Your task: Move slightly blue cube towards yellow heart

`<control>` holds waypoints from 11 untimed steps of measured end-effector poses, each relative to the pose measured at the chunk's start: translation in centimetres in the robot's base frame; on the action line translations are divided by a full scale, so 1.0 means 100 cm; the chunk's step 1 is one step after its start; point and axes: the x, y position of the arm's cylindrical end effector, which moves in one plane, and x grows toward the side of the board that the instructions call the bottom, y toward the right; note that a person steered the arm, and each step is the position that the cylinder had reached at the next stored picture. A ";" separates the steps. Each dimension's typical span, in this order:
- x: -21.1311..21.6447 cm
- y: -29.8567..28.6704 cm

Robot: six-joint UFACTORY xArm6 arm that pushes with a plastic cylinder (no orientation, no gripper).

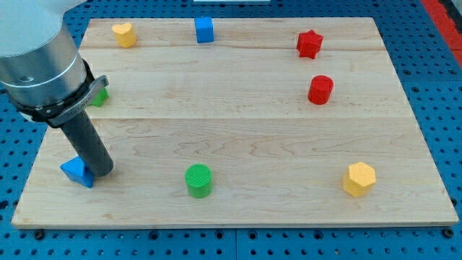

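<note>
- Blue was the colour of the task's block: the blue cube (205, 29) was seen at the view's top edge of the wooden board (238, 144), a little left of centre.
- The yellow heart (124, 34) was found in the same top row, well apart from the cube and toward the view's left, so the needed push was judged to run leftward along that row.
- My tip (100, 173) was placed far from both, near the view's bottom-left corner, touching or just beside a blue triangular block (77, 172).
- No jaws were carried by the arm; only a dark rod was fitted, so nothing could be clamped.
- To shove the cube left, the tip was judged to need placing on the cube's right side first.
- A green block (99, 95), partly hidden behind the arm, was noted on the left edge.
- Elsewhere a green cylinder (198, 180), a yellow hexagon (359, 178), a red cylinder (320, 89) and a red star (309, 43) were seen, all away from the cube's path.
- Bare wood was seen between cube and heart.
</note>
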 end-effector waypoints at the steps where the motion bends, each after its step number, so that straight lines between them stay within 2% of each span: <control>1: 0.001 0.000; 3: 0.001 0.001; 5: -0.042 0.053; 6: -0.062 0.061; 9: -0.105 0.166; 11: -0.112 0.173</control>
